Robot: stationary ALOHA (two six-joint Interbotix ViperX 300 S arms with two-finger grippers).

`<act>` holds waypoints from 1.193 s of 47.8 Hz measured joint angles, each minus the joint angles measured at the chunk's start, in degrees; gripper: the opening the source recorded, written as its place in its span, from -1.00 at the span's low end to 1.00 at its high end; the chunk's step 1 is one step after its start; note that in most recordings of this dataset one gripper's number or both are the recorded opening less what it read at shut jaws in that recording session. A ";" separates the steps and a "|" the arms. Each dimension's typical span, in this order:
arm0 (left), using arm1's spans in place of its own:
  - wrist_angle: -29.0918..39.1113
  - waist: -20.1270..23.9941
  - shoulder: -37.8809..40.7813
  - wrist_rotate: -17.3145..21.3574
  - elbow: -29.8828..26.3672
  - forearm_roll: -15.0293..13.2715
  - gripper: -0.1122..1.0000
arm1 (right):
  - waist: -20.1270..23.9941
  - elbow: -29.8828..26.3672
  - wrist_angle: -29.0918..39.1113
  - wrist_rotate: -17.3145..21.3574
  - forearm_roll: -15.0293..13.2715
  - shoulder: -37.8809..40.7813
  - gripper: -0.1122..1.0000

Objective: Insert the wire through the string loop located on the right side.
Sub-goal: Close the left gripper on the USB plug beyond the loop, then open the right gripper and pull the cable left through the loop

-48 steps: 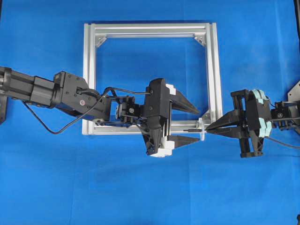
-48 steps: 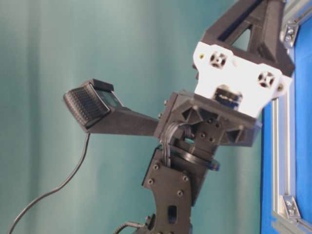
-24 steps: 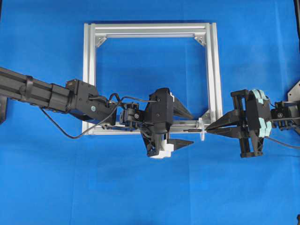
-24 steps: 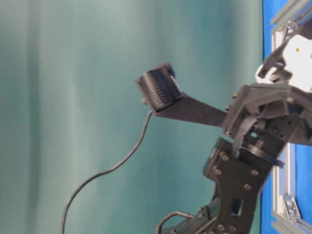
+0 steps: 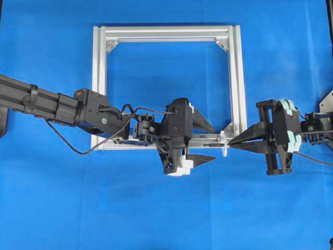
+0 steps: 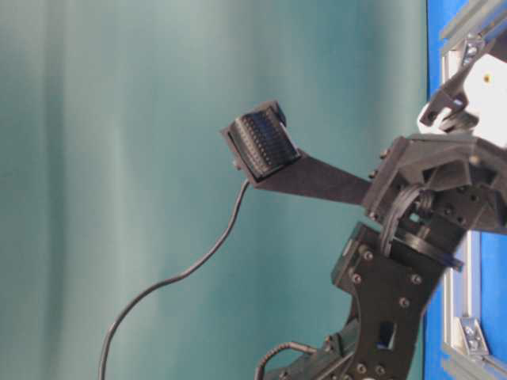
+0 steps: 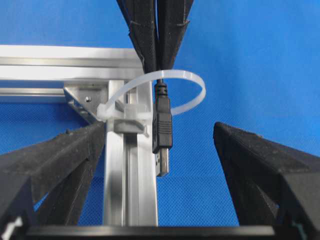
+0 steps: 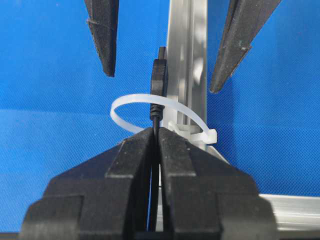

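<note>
Two robot grippers are facing each other across the right end of the near rail of a square aluminium frame lying on a blue table. At that corner of the frame, the string loop, a thin whitish band, is arching up from its clip on the rail. The right gripper, reaching in from outside the frame, is pinching the wire with its jaws pressed tight together just behind the loop, so the dark plug tip is already poking through the loop toward the other arm. The left gripper is sitting on the frame's inner side of the loop with its jaws spread wide, one finger on each side of the plug and not touching it. Judging from this, the handover grasp is the step in hand, and several things could be going wrong: the spread fingers closing off-centre could be knocking the plug sideways or back out of the loop; a finger could be snagging the flexible loop and bending it; or the right gripper letting go too early could be letting the limp wire slip back.
</note>
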 measured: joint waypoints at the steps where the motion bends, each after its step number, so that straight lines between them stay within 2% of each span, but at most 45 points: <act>1: 0.00 0.00 0.00 0.00 0.00 0.00 0.72 | 0.00 0.00 0.00 0.00 -0.09 0.00 -0.83; 10: 0.09 0.00 0.00 0.00 0.00 0.00 0.67 | 0.00 0.00 0.00 0.00 0.00 0.00 -0.83; 13: 0.44 0.00 0.00 -0.18 -0.26 0.00 0.58 | 0.00 0.00 0.00 0.00 -0.09 0.00 -0.83; 16: 1.67 0.00 0.35 -0.18 -0.97 0.00 0.35 | 0.00 0.00 0.00 0.00 -0.09 0.00 -0.83; 24: 3.52 0.00 0.88 0.35 -2.55 0.00 -0.55 | 0.00 0.00 0.00 -0.09 0.00 0.00 -0.83; 26: 3.69 0.00 0.88 0.35 -2.55 0.00 -0.66 | 0.00 0.00 0.09 -0.09 0.00 0.00 -0.83; 36: 4.22 0.00 0.88 0.35 -2.55 0.00 -0.65 | 0.09 0.00 0.00 -0.09 -0.09 0.00 -0.83; 40: 4.39 0.00 0.88 0.35 -2.55 0.00 -0.65 | 0.09 0.00 0.09 0.00 -0.18 0.00 -0.77; 46: 4.57 0.00 0.88 0.26 -2.55 0.00 -0.65 | 0.18 0.00 0.09 -0.09 -0.18 0.00 -0.42; 57: 4.66 0.00 0.88 0.35 -2.55 0.00 -0.65 | 0.18 0.00 0.09 0.00 -0.18 0.00 0.78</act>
